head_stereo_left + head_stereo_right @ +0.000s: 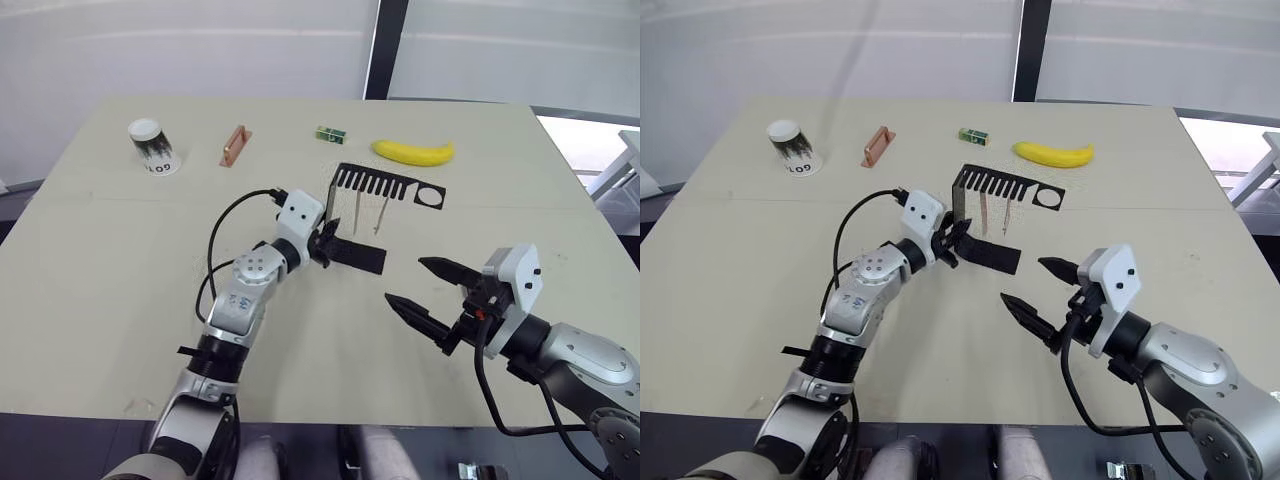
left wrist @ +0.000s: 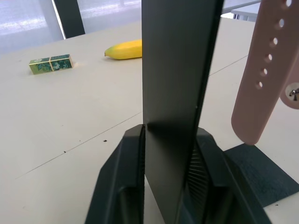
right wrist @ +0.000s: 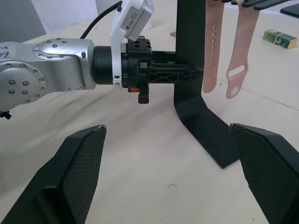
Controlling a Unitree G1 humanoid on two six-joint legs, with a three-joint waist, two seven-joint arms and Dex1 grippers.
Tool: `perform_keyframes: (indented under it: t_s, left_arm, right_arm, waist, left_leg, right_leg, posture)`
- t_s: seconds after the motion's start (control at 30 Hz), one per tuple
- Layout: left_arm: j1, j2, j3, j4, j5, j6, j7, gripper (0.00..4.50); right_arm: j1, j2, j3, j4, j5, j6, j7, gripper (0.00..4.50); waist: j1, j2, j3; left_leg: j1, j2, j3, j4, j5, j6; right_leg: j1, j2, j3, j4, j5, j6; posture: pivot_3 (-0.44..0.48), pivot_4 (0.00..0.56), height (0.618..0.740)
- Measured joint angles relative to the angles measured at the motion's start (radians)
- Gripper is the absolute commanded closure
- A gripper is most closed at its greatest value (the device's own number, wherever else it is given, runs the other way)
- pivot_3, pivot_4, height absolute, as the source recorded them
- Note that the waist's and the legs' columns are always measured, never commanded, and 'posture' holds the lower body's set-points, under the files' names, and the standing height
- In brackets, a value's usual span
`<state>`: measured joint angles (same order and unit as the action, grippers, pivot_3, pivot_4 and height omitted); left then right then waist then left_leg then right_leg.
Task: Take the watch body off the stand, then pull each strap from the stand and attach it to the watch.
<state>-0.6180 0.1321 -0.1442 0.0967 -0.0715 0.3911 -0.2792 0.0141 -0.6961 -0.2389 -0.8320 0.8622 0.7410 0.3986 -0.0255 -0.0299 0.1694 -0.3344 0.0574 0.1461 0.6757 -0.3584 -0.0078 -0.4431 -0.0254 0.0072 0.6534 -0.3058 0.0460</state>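
Note:
The black stand (image 1: 385,185) rises mid-table, its flat base (image 1: 362,257) pointing to the right. Two pink straps (image 3: 214,51) (image 3: 242,60) hang side by side from its comb-toothed arm. My left gripper (image 1: 328,243) is shut on the stand's upright (image 2: 177,93), one finger (image 2: 124,182) on each face. One strap (image 2: 261,70) dangles just beyond that upright. My right gripper (image 1: 405,281) is open above the table, in front and to the right of the base, touching nothing. The watch body is hidden from me.
Along the far side of the table stand an upturned paper cup (image 1: 153,146), a copper-coloured bar (image 1: 234,146), a small green block (image 1: 330,134) and a banana (image 1: 413,152). The table's right edge (image 1: 590,200) runs close behind my right arm.

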Motion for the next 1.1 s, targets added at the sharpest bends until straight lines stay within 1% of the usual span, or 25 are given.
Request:
perform_keyframes:
  t_s: [0.3, 0.67, 0.77, 0.8, 0.83, 1.1]
  left_arm:
    - [-0.001, 0.0, 0.0, 0.036, 0.006, -0.018, -0.005, 3.03]
    - [-0.002, -0.018, 0.0, 0.037, 0.02, -0.034, -0.002, 3.03]
    - [-0.012, -0.021, 0.001, 0.045, 0.022, -0.042, 0.0, 3.83]
    - [-0.019, -0.021, 0.003, 0.055, 0.023, -0.046, 0.001, 4.3]
    - [-0.026, -0.021, 0.003, 0.065, 0.023, -0.049, -0.002, 4.47]
    - [-0.031, -0.03, 0.005, 0.078, 0.042, -0.067, 0.002, 4.47]
  right_arm:
    - [0.0, 0.002, 0.017, 0.0, -0.002, 0.0, 0.0, 0.0]
    - [0.0, 0.003, 0.017, 0.0, -0.012, 0.0, 0.0, 0.0]
    - [0.0, 0.003, 0.016, 0.0, -0.016, 0.0, 0.0, 0.0]
    - [0.0, 0.003, 0.016, 0.0, -0.016, 0.0, 0.0, 0.0]
    - [0.0, 0.003, 0.016, 0.0, -0.017, 0.0, 0.0, 0.0]
    - [0.0, 0.003, 0.014, 0.0, -0.018, 0.0, 0.0, 0.0]
  waist:
    - [0.0, 0.0, 0.0]
    - [0.001, 0.0, 0.0]
    - [0.001, 0.0, 0.0]
    - [0.001, 0.0, 0.0]
    - [0.001, 0.0, 0.0]
    - [0.0, 0.0, 0.0]
  left_leg:
    - [0.0, 0.0, 0.0, 0.0, 0.0, 0.0]
    - [0.0, 0.0, 0.0, 0.0, 0.0, 0.0]
    - [0.0, 0.0, 0.0, 0.0, 0.0, 0.0]
    - [0.0, 0.0, 0.0, 0.0, 0.0, 0.0]
    - [0.0, 0.0, 0.0, 0.0, 0.0, 0.0]
    - [0.0, 0.0, 0.0, 0.0, 0.0, 0.0]
  right_leg:
    - [0.0, 0.0, 0.0, 0.0, 0.0, 0.0]
    - [0.0, 0.0, 0.0, 0.0, 0.0, 0.0]
    - [0.0, 0.0, 0.0, 0.0, 0.0, 0.0]
    - [0.0, 0.0, 0.0, 0.0, 0.0, 0.0]
    - [0.0, 0.0, 0.0, 0.0, 0.0, 0.0]
    - [0.0, 0.0, 0.0, 0.0, 0.0, 0.0]
  posture:
    - [0.0, 0.15, 0.74]
    - [0.0, 0.15, 0.74]
    - [0.0, 0.15, 0.74]
    - [0.0, 0.15, 0.74]
    - [0.0, 0.15, 0.74]
    - [0.0, 0.15, 0.74]
